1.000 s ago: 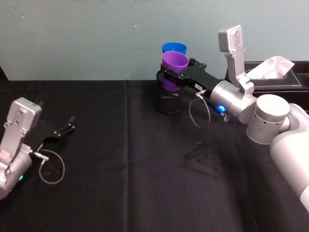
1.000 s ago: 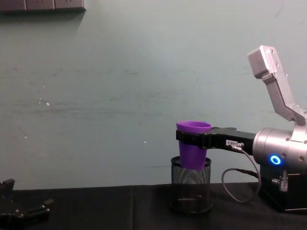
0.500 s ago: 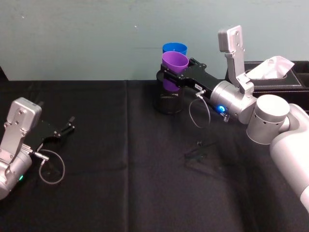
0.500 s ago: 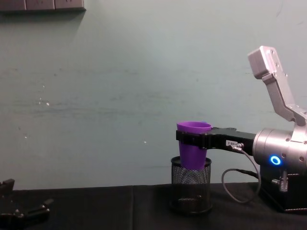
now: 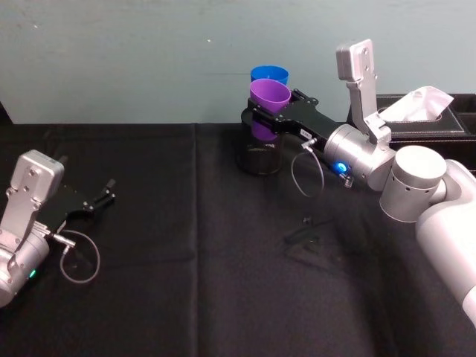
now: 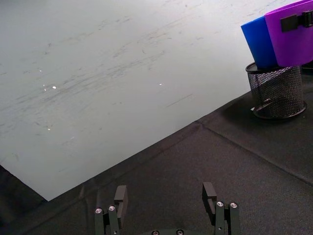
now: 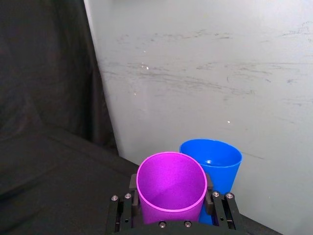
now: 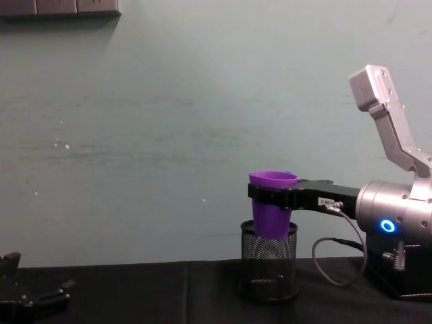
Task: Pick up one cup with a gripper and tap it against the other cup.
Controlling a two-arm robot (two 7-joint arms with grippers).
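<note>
The purple cup (image 5: 269,97) hangs in the air at the back of the table, with my right gripper (image 5: 266,117) shut on its sides. It is upright, and its base hovers at the rim of a black mesh pen holder (image 5: 260,155). Just behind it, against its side, stands the blue cup (image 5: 268,74). The right wrist view has the purple cup (image 7: 171,182) between the fingers of the right gripper (image 7: 171,190), with the blue cup (image 7: 215,161) pressed close behind. From the left wrist I see the blue cup (image 6: 259,41) and the purple cup (image 6: 291,34) side by side above the holder (image 6: 276,90).
My left gripper (image 5: 97,201) hovers open above the black cloth at the far left, also seen low in the chest view (image 8: 34,300). A black tissue box (image 5: 424,119) stands at the back right. A small black object (image 5: 303,239) lies mid-table. A wall rises right behind the cups.
</note>
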